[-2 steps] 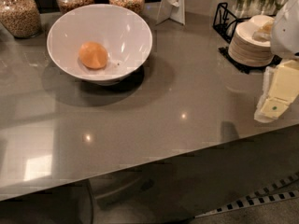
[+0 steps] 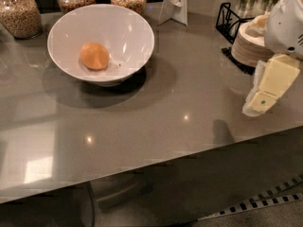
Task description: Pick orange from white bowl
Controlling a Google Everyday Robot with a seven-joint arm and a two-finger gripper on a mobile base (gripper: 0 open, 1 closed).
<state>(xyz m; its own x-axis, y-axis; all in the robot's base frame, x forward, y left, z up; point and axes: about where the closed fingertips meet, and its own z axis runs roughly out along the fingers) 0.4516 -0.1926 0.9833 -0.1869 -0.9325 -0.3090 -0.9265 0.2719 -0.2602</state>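
Observation:
The orange (image 2: 94,56) lies inside the large white bowl (image 2: 132,30), slightly left of its middle. The bowl stands on the grey table at the back left. My gripper (image 2: 265,90) hangs at the right edge of the view, above the table's right side and in front of a stack of small plates. It is far to the right of the bowl and holds nothing that I can see.
Three glass jars of grain (image 2: 19,13) stand behind the bowl. A white card stand (image 2: 174,4) is at the back centre. A stack of small white plates (image 2: 248,44) and a black wire rack (image 2: 229,18) are at the back right. The table's front edge (image 2: 156,160) runs across the lower view.
My gripper has moved a little to the left and slightly up. The bowl and the orange have not moved.

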